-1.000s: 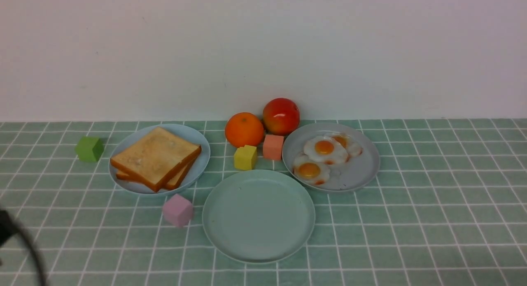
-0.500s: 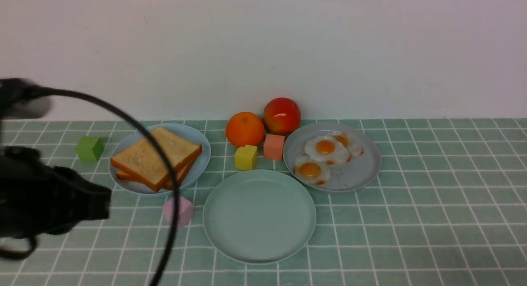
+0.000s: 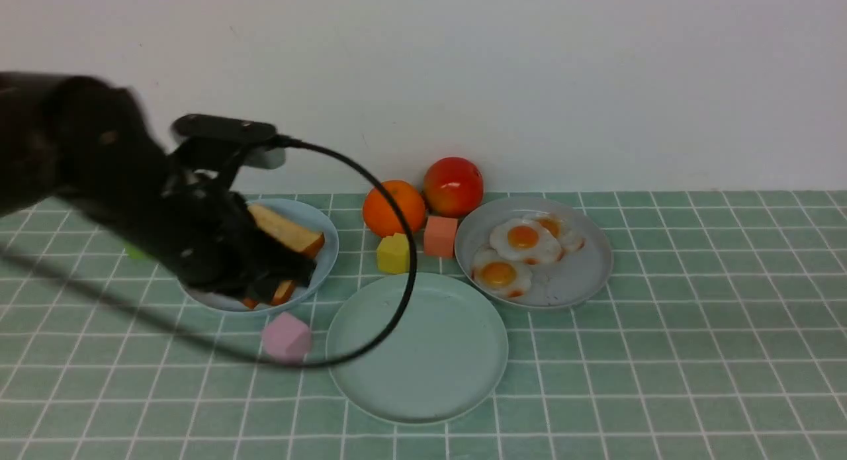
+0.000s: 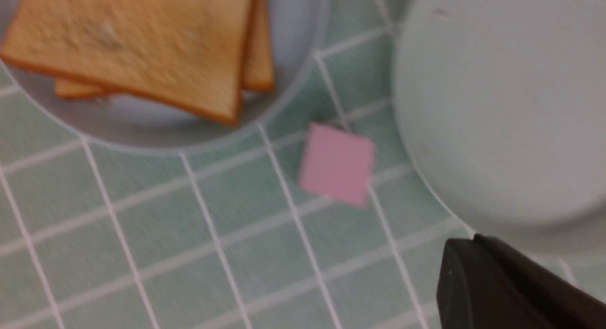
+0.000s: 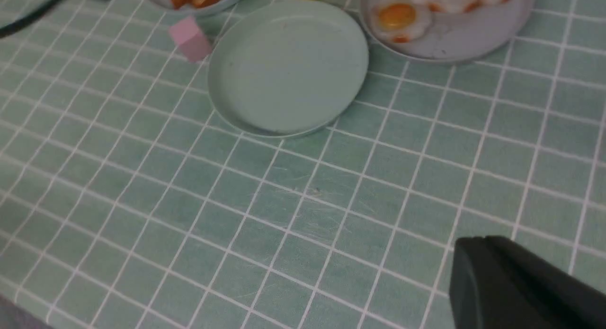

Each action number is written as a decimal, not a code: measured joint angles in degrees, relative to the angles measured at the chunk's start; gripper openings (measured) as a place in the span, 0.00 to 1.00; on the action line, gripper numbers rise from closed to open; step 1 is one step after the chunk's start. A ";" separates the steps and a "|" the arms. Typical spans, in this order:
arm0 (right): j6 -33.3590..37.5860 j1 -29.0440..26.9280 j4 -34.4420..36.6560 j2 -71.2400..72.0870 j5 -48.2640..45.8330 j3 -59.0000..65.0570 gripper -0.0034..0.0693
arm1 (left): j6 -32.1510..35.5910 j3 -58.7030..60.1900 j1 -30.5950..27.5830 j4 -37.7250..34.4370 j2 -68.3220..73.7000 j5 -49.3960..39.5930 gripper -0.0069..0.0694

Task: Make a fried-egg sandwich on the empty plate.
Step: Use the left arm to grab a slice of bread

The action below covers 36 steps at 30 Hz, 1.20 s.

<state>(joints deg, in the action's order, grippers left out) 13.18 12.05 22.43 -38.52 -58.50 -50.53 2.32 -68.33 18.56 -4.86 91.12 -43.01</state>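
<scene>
holds the left claw (image 4: 473, 239) with its tips together, up over the worktop (image 3: 628, 374), in front of the pale blue plate (image 3: 329, 265) in the front view. on that plate, shows two bread slices (image 4: 142, 49), stacked askew, golden with orange-brown crusts; in the front view, partly hides them behind the left arm (image 3: 126, 175). has also covered most of a green block (image 3: 135, 251) there, just left of the plate. keeps a pink block (image 3: 286, 337) between the pale blue plate and the mint-green plate (image 3: 423, 354), which lies bare in the middle. in the front view, loops a dark cable (image 3: 411, 268) across the mint-green plate. behind it, lines up a yellow block (image 3: 394, 253) and a coral block (image 3: 439, 236), with an orange (image 3: 394, 208) and a red apple (image 3: 454, 186) farther back. to the right and behind, carries three fried eggs (image 3: 525, 240) on the grey plate (image 3: 576, 281), two overlapping. has the right claw (image 5: 480, 239) closed too, out of the front view, over the worktop.
</scene>
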 joint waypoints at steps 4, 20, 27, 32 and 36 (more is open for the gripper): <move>0.05 5.02 -2.81 -1.42 -0.14 -3.21 0.05 | -0.86 -8.99 -2.41 2.96 9.61 -1.51 0.08; 0.05 7.00 -4.46 -1.23 -0.62 -4.11 0.05 | 12.99 -19.12 -5.53 7.35 25.66 4.56 0.65; 0.05 7.00 -3.82 -1.23 -0.56 -4.11 0.06 | 13.83 -19.60 -5.53 8.30 28.86 6.36 0.59; 0.05 7.00 -3.82 -1.23 -0.56 -4.11 0.07 | 13.86 -19.97 -5.53 9.11 29.51 6.13 0.50; 0.05 7.00 -3.76 -1.23 -0.56 -4.11 0.07 | 13.86 -20.35 -5.29 9.19 29.46 5.05 0.39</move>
<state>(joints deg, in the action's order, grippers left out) 13.23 19.05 18.67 -39.75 -59.05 -54.64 16.18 -88.69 13.28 4.33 120.57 -37.97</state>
